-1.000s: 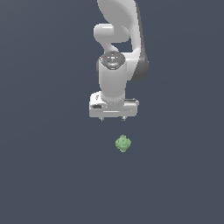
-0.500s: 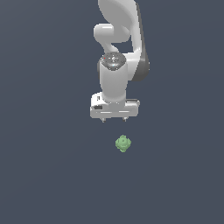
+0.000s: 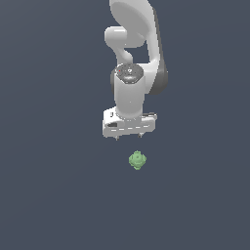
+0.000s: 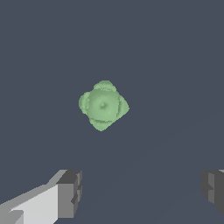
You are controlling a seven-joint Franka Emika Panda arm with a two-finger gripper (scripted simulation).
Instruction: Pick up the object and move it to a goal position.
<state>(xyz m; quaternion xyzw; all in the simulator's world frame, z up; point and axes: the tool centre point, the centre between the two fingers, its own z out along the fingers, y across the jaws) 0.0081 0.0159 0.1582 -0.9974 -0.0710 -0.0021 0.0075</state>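
The object [image 3: 137,160] is a small light-green lumpy item with knobby bumps, lying on the flat dark surface. In the exterior view my white gripper [image 3: 129,137] hangs above it, pointing down, a short way off and slightly to the exterior view's left. Its jaws stand wide apart and hold nothing. In the wrist view the object [image 4: 103,105] lies ahead of the two fingertips [image 4: 70,193], outside the gap between them, and nothing touches it.
The white arm [image 3: 134,49] rises from the gripper toward the top of the exterior view. The plain dark grey surface [image 3: 58,195] spreads all around with no other objects in view.
The arm has shifted slightly; the gripper has edged a little toward the exterior view's right. The object has not moved and the jaws stay open.
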